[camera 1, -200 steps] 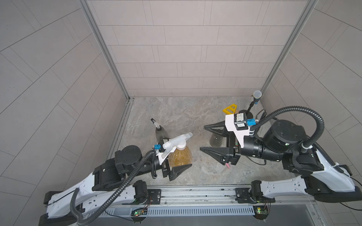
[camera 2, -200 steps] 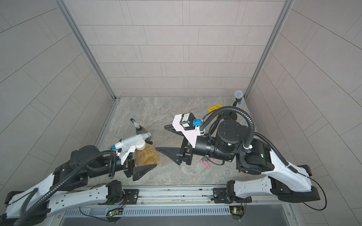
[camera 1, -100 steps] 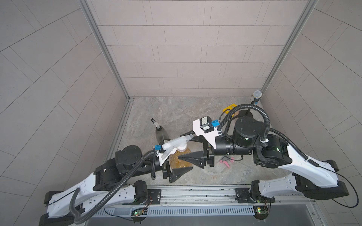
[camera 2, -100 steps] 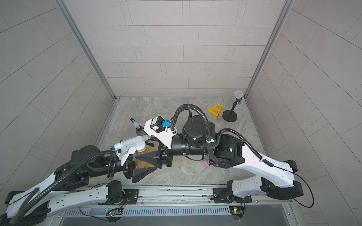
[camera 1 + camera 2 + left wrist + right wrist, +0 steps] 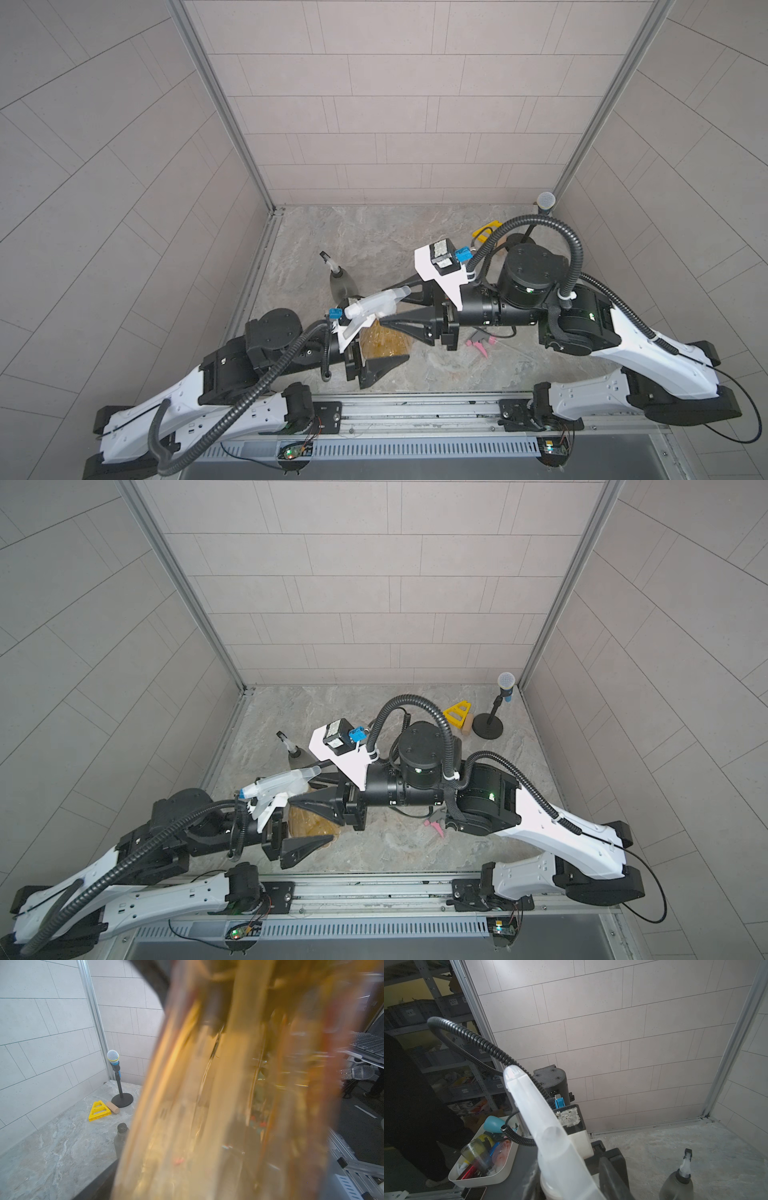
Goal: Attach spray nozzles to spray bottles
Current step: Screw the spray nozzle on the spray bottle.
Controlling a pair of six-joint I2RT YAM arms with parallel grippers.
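Jaws of the left gripper (image 5: 386, 343) clamp the amber bottle (image 5: 228, 1105) to steady it, while those of the right gripper (image 5: 386, 306) flank the translucent nozzle (image 5: 550, 1136) atop it, perhaps for screwing down; whether they touch it I cannot tell.

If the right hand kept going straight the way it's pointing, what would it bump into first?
The whitish spray nozzle on the amber bottle. The right hand points straight at it, with a finger on each side, so it would likely push into the nozzle right away.
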